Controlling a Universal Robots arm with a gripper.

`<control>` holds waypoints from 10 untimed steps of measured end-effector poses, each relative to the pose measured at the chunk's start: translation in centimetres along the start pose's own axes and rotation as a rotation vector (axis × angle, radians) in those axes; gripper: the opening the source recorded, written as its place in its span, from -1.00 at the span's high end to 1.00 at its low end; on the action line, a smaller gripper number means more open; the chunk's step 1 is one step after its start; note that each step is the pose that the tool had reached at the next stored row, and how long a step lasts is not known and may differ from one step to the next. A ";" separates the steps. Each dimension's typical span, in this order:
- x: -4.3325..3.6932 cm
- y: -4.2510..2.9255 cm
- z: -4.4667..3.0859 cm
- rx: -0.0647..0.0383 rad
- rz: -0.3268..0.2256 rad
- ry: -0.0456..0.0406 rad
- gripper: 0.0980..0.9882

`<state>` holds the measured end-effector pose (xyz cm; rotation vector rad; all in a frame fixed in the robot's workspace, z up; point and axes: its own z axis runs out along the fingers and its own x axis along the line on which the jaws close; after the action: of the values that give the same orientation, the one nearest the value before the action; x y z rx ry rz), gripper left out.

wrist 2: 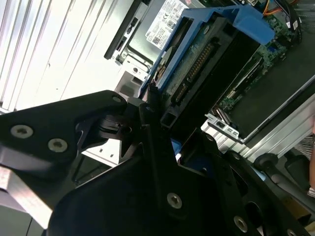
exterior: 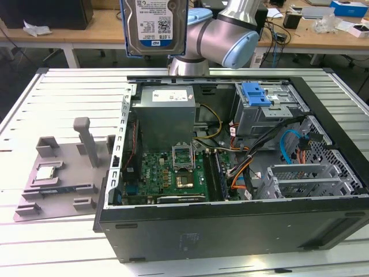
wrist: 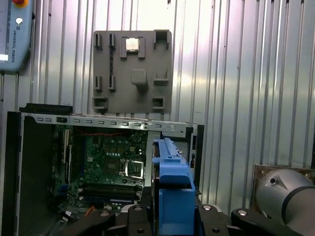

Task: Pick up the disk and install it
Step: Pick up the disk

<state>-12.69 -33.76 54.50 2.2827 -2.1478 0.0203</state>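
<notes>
Exterior view: disk upright, label facing the camera, in the air above the open computer case. Second wrist view adds its connector edge and the hand clamped on the blue carrier. The disk sticks out ahead of the hand, toward the case.

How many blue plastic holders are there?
2. One frames the disk, up in the air. The other holder sits inside the case, toward the exterior view's right. More may be hidden.
</notes>
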 end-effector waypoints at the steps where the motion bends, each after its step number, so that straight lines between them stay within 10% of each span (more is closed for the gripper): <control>1: 0.22 0.01 0.00 0.000 0.000 0.0000 0.39; 10: 1.64 0.10 0.02 0.000 0.000 0.0000 0.39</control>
<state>-12.69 -35.40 54.50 2.2827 -2.1478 0.0202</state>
